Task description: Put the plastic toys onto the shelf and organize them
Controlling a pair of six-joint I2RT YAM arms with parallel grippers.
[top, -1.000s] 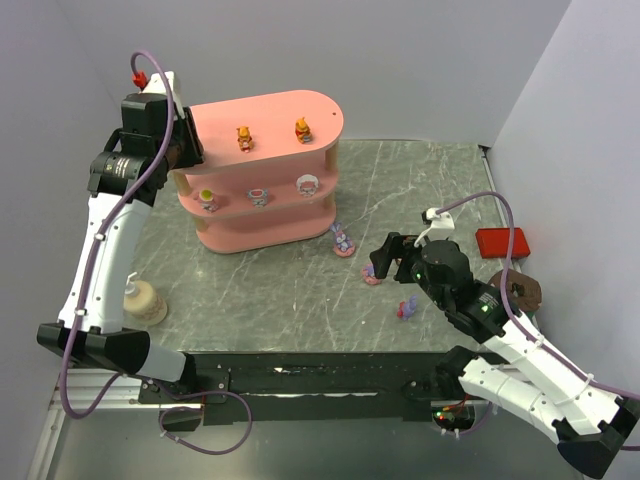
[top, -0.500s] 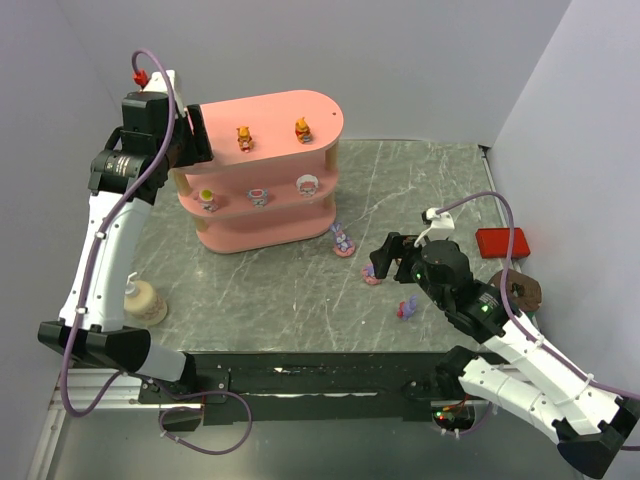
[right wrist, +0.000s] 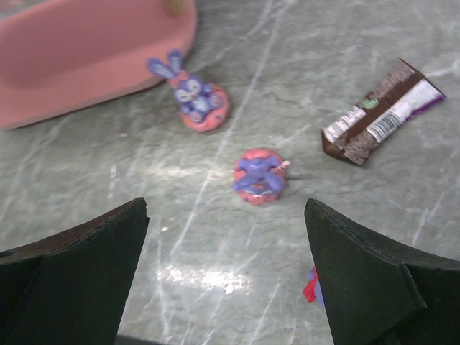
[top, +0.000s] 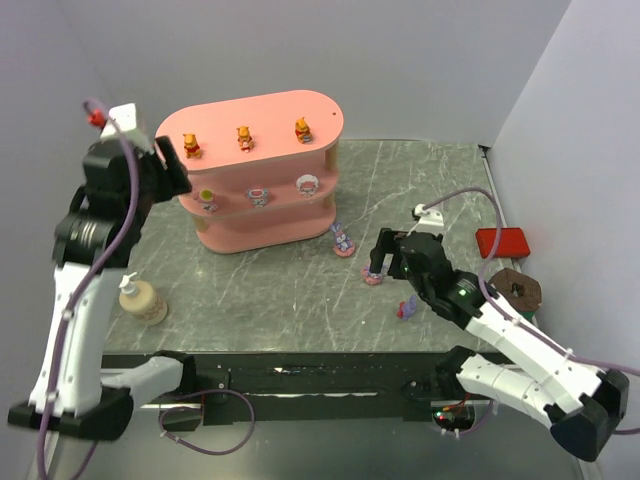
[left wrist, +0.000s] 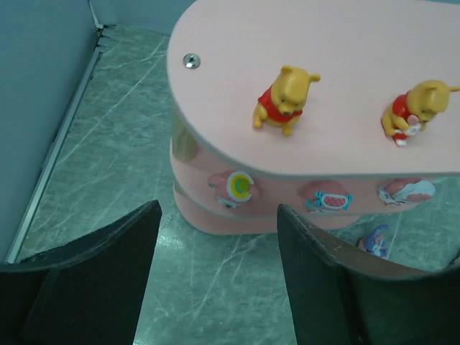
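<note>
The left gripper (left wrist: 217,233) has drawn back from the shelf (top: 320,115), jaws wide and empty, leaving a third bear (top: 190,146) at the top tier's left end (that row looks complete). The right gripper (right wrist: 224,223), also spread open, has edged toward the purple toy (right wrist: 259,176) on the table right of the shelf. A second purple figure (right wrist: 313,286) is partly hidden behind the right-hand finger in the right wrist view.

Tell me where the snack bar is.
In the right wrist view the snack bar lies flat on the table, up and right of the middle purple toy.
</note>
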